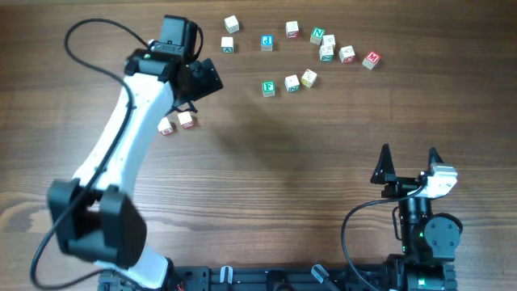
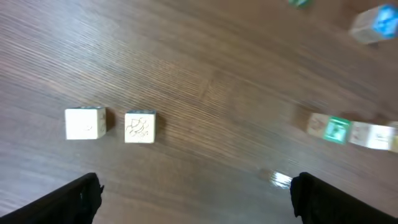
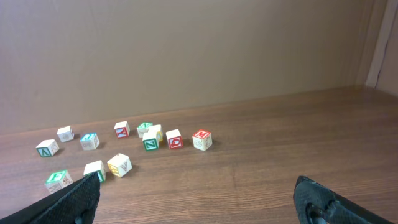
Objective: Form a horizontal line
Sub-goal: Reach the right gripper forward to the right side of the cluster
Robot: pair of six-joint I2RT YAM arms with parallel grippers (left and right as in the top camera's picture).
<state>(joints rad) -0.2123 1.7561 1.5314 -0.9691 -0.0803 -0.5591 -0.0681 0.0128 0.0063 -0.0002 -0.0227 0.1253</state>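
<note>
Wood-grain table [image 1: 323, 162], brown, with a plain beige wall [image 3: 186, 50] behind it in the right wrist view.

Left gripper [image 2: 196, 180]: fingers [image 2: 74, 199] spread wide, one at each lower corner of the left wrist view. Nothing is between them and nothing touches them, only bare table.

Horizontal line [image 2: 139, 127]: at present two pale cubes side by side with a narrow gap between them. It lies on the table just beyond the tip of the finger at the left edge of the wrist view, apart from it. In the overhead view the pair sits close beside the left gripper, on its near side, and faint red marks show on it.

Beyond the other left finger is a short row of cubes [image 2: 337, 130], a green-marked one in the middle, blurred. A blue-lettered cube [image 2: 376, 23] lies farther out on that same side.

Right gripper [image 3: 198, 180]: fingers [image 3: 74, 199] also fully apart, gripping nothing and touching nothing. The scattered letter cubes [image 3: 149, 140] lie well ahead of it, mostly toward the finger at the left of its view. A red-lettered cube [image 3: 201, 139] is the one nearest the middle.
</note>
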